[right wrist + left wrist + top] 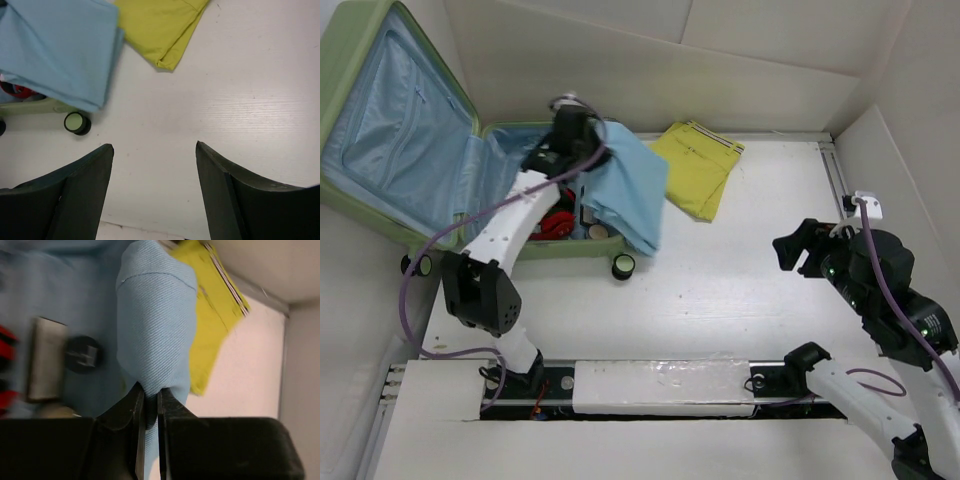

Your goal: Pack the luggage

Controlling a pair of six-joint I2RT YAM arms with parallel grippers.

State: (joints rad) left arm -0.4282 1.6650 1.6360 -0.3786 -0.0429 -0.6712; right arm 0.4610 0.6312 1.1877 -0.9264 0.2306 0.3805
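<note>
Left gripper is pinched tight on the blue cloth, holding it over the luggage lying open at ten o'clock, probably to drop it inside. Right gripper hangs slack at three o'clock, out of the way.

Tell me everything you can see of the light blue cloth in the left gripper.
The light blue cloth is plain woven fabric with a fine diagonal weave and a stitched seam, folded in layers. The left gripper is shut on a pinched fold of it. It hangs across the open suitcase's rim, its lower corner near a caster wheel, beside the yellow garment.
</note>
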